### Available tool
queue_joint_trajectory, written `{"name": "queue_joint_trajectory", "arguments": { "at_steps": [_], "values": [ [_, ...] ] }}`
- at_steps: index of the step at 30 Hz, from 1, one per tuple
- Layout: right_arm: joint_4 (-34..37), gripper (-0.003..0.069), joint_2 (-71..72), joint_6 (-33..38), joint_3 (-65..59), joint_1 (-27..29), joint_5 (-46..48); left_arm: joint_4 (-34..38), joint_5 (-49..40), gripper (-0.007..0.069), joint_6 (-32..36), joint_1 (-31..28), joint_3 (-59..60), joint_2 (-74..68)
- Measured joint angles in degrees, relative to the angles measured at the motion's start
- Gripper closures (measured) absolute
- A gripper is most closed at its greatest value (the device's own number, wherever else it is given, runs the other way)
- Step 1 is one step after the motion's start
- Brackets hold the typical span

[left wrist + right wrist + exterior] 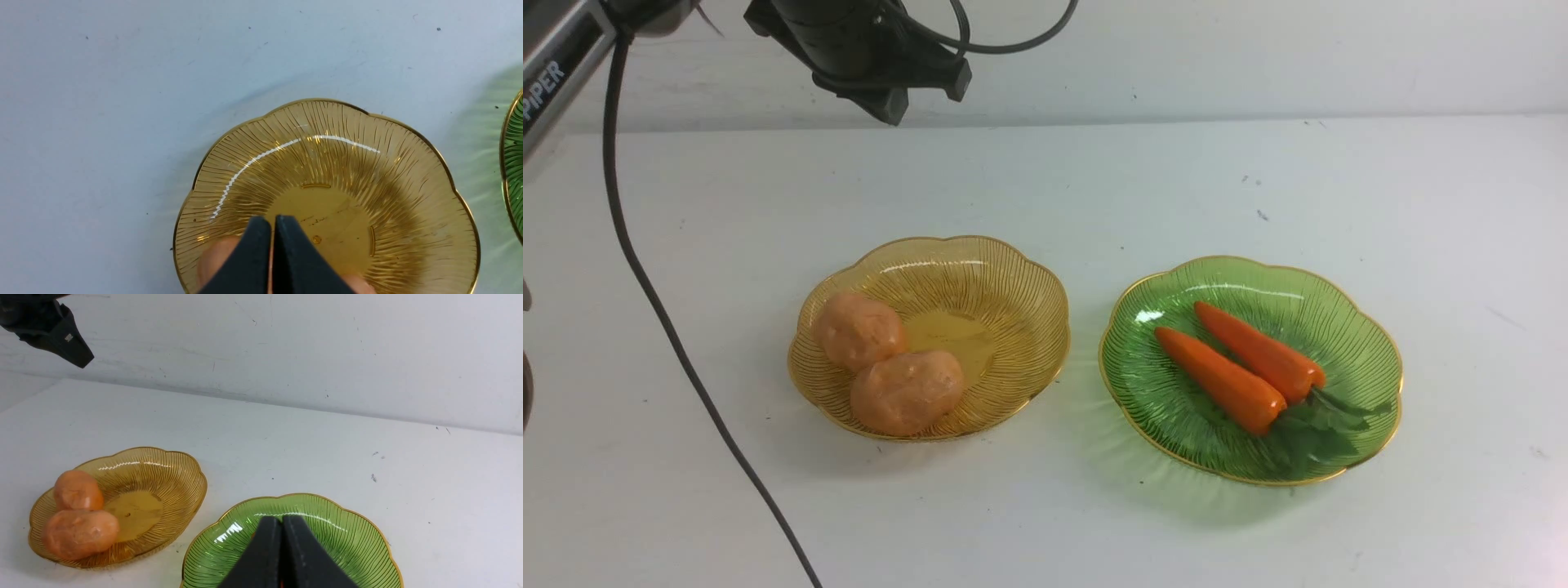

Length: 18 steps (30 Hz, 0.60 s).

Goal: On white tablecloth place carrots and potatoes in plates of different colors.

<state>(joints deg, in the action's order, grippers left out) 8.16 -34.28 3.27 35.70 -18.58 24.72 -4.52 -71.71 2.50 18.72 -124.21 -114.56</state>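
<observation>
The left arm (556,73) has a silver-grey link with a dark panel lettered "PIPER" in white. A thin black cable (666,322) trails from it. The left gripper (272,220) and right gripper (282,518) are matte black, with tapered wedge fingers.

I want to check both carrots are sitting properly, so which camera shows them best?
The front view: both carrots lie whole, side by side in the green plate. In the right wrist view the shut right fingers all but hide them. The left wrist view catches only that plate's edge, no carrots.
</observation>
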Motion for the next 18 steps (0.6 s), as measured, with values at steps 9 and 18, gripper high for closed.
{"name": "queue_joint_trajectory", "arguments": {
  "at_steps": [9, 18],
  "values": [
    [-0.98, 0.0674, 1.08, 0.03, -1.11, 0.00, -0.43, 0.00, 0.00, 0.0628, 0.00, 0.00, 0.00, 0.00],
    [-9.65, 0.0674, 25.52, 0.03, -25.34, 17.00, -4.18, 0.69, 0.00, 0.0628, 0.00, 0.00, 0.14, 0.17]
  ]
}}
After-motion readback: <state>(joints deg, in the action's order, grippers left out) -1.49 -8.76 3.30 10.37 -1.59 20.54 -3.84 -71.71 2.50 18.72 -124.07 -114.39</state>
